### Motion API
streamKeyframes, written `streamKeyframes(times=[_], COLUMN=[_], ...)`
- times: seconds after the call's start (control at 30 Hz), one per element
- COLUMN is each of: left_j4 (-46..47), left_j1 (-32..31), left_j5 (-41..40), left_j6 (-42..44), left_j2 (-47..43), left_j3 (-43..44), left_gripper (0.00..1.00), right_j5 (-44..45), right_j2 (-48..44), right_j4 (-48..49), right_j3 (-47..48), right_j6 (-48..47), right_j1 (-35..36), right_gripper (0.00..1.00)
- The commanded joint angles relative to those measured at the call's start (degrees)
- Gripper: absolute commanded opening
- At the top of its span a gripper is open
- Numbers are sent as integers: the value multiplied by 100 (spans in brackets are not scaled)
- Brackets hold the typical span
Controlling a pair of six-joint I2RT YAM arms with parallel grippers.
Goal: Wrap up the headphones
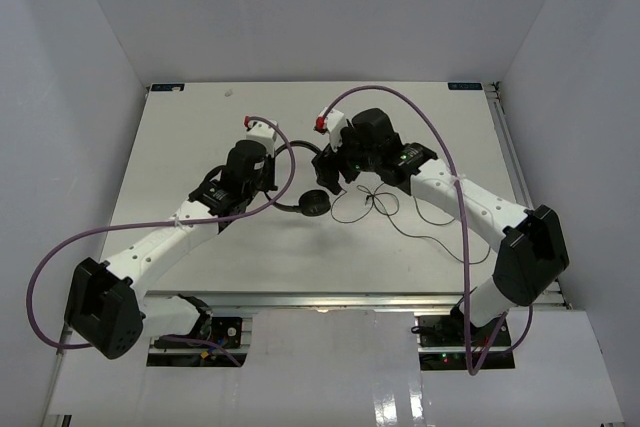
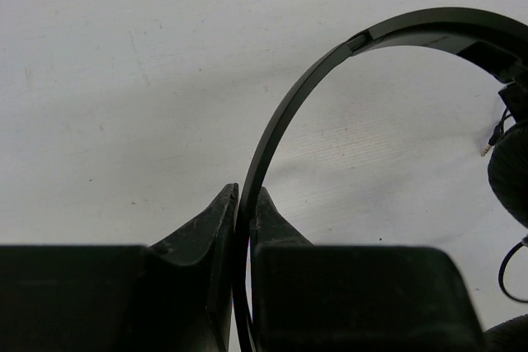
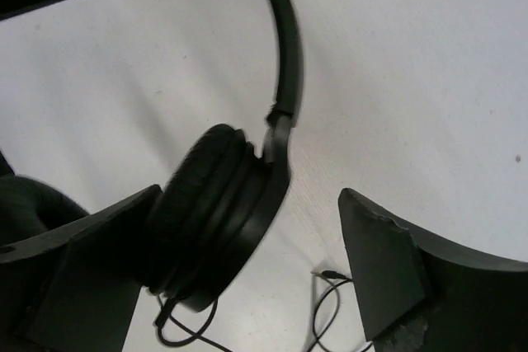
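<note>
The black headphones (image 1: 313, 203) are held up above mid-table between my two grippers. My left gripper (image 1: 271, 191) is shut on the thin headband (image 2: 280, 113), which rises out of the shut jaws (image 2: 245, 204) and arcs right to an earcup (image 2: 510, 172). My right gripper (image 1: 328, 179) is open. In the right wrist view one padded earcup (image 3: 210, 216) lies between its spread fingers (image 3: 249, 195), close to the left finger (image 3: 99, 253) and apart from the right one. The thin black cord (image 1: 378, 202) lies in loose loops on the table, its plug (image 3: 330, 274) near the right finger.
White table (image 1: 200, 127) inside white walls. Purple arm cables (image 1: 430, 127) (image 1: 45, 267) arch over the right arm and loop around the left arm. The cord (image 1: 440, 242) trails right toward the right arm's forearm. A metal rail (image 1: 505, 137) runs along the table's right edge.
</note>
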Motion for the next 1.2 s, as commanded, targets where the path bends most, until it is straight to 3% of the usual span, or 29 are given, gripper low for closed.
streamKeyframes(times=[0.0, 0.13, 0.23, 0.37, 0.47, 0.53, 0.77, 0.97, 1.1, 1.17], left_j4=[183, 183, 212, 272, 362, 428, 553, 676, 998, 1348], left_j1=[5, 5, 5, 5, 5, 5, 14, 21, 14, 14], left_j5=[-110, -402, -534, -471, -361, -380, -844, -719, -842, -950], left_j6=[-86, -155, -216, -361, -588, -737, -1435, -1213, -691, -448], left_j2=[-192, -123, -80, -146, -355, -574, -1516, -1718, -1822, -1868], left_j3=[64, 134, 160, 152, 152, 140, -29, -195, -448, -773], left_gripper=[0, 0, 0, 0, 0, 0, 0, 0, 0, 0], right_j5=[-652, -1005, -1474, -3639, -5283, -5709, -5299, -5273, -4875, -4573], right_j2=[-393, -1050, -1543, -1907, -1874, -1807, -1297, -1114, -1231, -1307], right_j4=[-150, -295, -260, -293, -317, -153, 1314, 1830, 1953, 2220], right_j3=[73, -105, -306, -843, -1370, -1623, -1945, -1692, -1142, -920], right_j6=[-987, -1660, -2000, -2730, -3272, -3526, -2918, -2412, -1239, 19], right_j1=[-67, -268, -848, -1715, -1806, -1769, -1581, -1469, -1646, -1696], right_gripper=[90, 90, 90, 90, 90, 90, 90, 90, 90, 91])
